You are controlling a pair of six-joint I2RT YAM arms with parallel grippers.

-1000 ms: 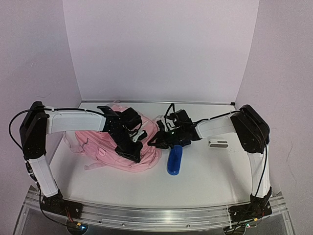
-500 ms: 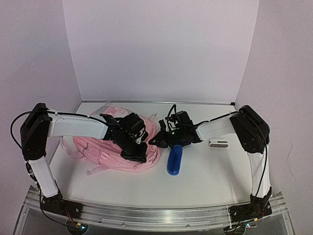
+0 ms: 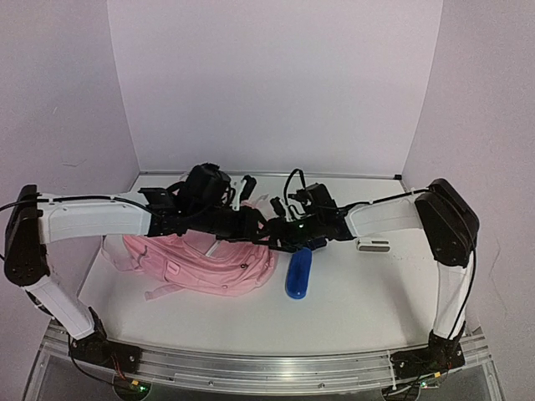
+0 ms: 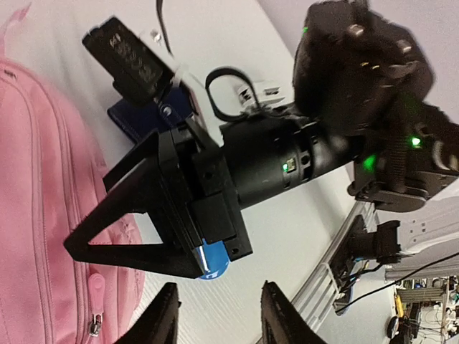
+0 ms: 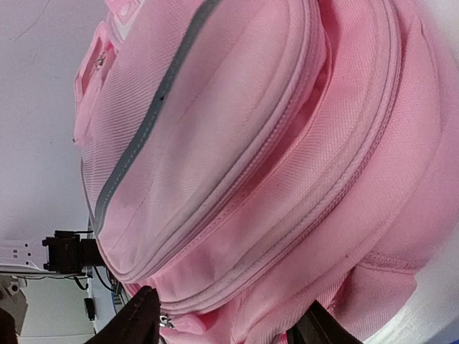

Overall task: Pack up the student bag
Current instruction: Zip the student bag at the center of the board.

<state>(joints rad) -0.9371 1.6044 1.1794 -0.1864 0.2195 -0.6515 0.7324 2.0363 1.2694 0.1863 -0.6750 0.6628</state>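
Observation:
The student bag [image 3: 201, 261], soft and pink, lies flat on the white table left of centre. It fills the right wrist view [image 5: 244, 143], showing zip seams and a grey stripe. My left gripper [image 3: 253, 222] reaches across the bag's right end; its fingers [image 4: 163, 315] stand apart with only bare table between them, so the left gripper [image 4: 219, 324] is open. My right gripper [image 3: 272, 233] meets it from the right at the bag's edge. The right gripper [image 5: 229, 331] is open, its dark fingertips [image 5: 140, 315] spread wide, with pink fabric just beyond them.
A blue oblong case [image 3: 298, 274] lies on the table right of the bag; its tip [image 4: 213, 259] shows under the right arm's black wrist [image 4: 272, 161]. A small white item [image 3: 374, 245] lies further right. White walls close the back and sides.
Both grippers have gone from shut to open. The left arm has swung up and right across the bag to meet the right gripper. The bag has sagged flatter.

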